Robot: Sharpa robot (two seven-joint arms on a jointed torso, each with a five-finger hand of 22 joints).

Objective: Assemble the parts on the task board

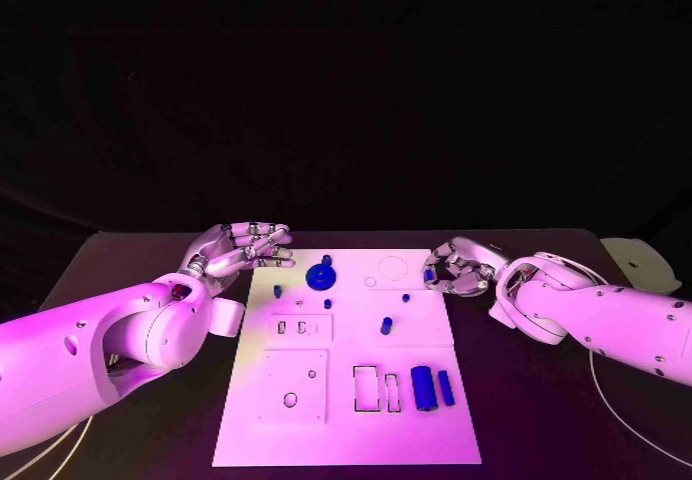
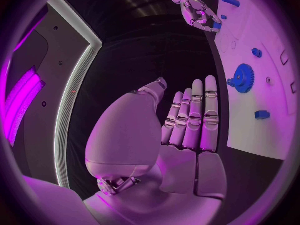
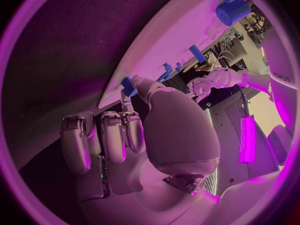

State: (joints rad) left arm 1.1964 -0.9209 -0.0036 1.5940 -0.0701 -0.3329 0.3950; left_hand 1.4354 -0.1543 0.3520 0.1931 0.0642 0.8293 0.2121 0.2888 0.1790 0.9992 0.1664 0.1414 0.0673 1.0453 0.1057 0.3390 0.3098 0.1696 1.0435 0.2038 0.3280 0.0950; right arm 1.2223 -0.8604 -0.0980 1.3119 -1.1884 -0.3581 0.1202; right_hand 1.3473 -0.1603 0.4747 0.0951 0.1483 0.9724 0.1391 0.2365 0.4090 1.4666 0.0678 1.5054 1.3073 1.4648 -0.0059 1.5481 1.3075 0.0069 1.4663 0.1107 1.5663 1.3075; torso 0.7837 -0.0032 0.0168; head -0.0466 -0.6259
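Standing at the table's near side, I see the left hand [image 1: 242, 247] hovering just off the far-left corner of the task board [image 1: 346, 440], its fingers straight and close together with nothing in them. A little to its right a blue gear [image 1: 322, 277] lies flat on the white plate, with small blue pegs [image 1: 387, 324] dotted near it. These parts look like hard, stiff plastic, light enough for a fingertip pinch, and probably a bit slick; I'd judge the gear best taken by its toothed rim and the pegs by their sides. Farther along, toward the near edge, a larger blue block [image 1: 423, 387] and a slimmer bar [image 1: 447, 388] lie beside two empty rectangular slots [image 1: 366, 388]; those would want a grip across their long faces.

On the right, the right hand [image 1: 462, 268] sits at the board's far-right edge with its fingers curled in. A small blue piece [image 3: 129, 85] shows at the tip of its thumb, right at the board's edge, and seems pinched there, though I can't fully see the contact. The gear and pegs lie between the two hands, nearer the left one.
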